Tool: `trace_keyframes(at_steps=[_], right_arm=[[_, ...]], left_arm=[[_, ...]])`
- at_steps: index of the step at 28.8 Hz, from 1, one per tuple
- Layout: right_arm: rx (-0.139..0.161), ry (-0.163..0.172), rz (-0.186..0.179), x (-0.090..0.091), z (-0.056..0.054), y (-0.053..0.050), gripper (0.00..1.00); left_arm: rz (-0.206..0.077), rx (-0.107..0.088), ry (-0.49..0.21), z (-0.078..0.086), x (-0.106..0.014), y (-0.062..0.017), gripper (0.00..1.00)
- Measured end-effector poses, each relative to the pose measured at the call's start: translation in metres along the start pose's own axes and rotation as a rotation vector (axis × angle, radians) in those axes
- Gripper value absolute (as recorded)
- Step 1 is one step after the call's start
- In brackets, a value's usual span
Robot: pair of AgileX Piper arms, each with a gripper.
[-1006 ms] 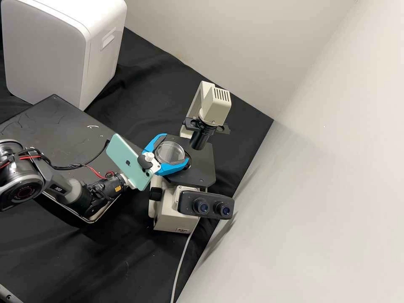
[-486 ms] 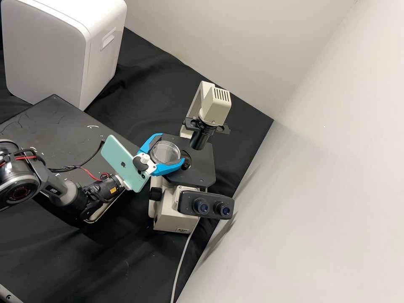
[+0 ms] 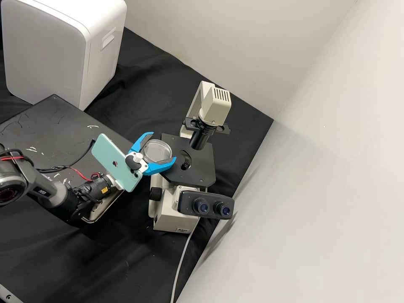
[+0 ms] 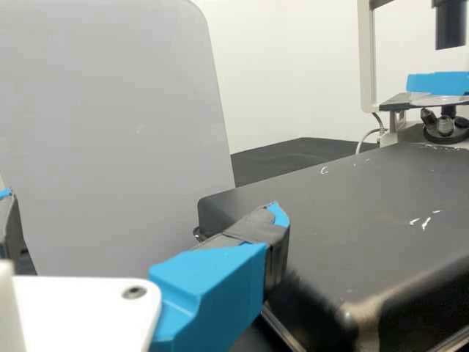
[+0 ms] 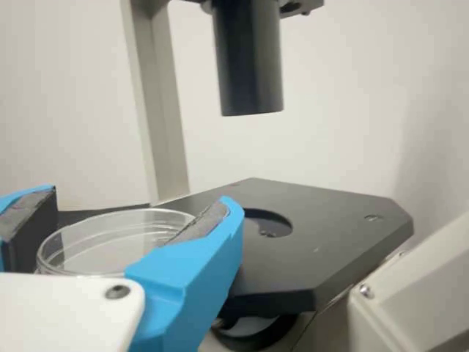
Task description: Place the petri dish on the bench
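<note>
- High view: the right gripper (image 3: 160,148) clamped the clear petri dish (image 3: 154,150) at the 9 o'clock edge of the microscope stage (image 3: 198,162).
- Left wrist view: the left gripper (image 4: 139,205) stood with its jaws spread, beside a black box (image 4: 366,213).
- Right wrist view: blue fingers (image 5: 198,242) pressed the petri dish from both sides.

Petri dish (image 3: 155,150) in right claw (image 3: 163,147), beside stage (image 3: 198,162)

A beige microscope (image 3: 170,212) stands well apart from a white cabinet (image 3: 54,46).
</note>
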Motion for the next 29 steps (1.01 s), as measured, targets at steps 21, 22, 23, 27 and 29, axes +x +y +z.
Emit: trace_keyframes(at_steps=[21, 22, 23, 27, 29], right_arm=[[-0.015, 0.108, -0.165, -0.031, -0.038, -0.041, 0.00], [-0.018, 0.112, -0.168, -0.031, -0.040, -0.042, 0.00], [-0.019, 0.117, -0.172, -0.032, -0.041, -0.043, 0.00], [-0.026, 0.124, -0.176, -0.033, -0.043, -0.044, 0.00], [-0.026, 0.129, -0.176, -0.033, -0.044, -0.044, 0.00]], left_arm=[[0.000, 0.000, 0.000, 0.000, 0.000, 0.0000, 1.00], [0.000, 0.000, 0.000, 0.000, 0.000, 0.0000, 1.00], [0.000, 0.000, 0.000, 0.000, 0.000, 0.0000, 1.00], [0.001, 0.000, 0.000, 0.000, 0.000, 0.0001, 1.00], [0.001, 0.000, 0.000, 0.000, 0.000, 0.0001, 1.00]])
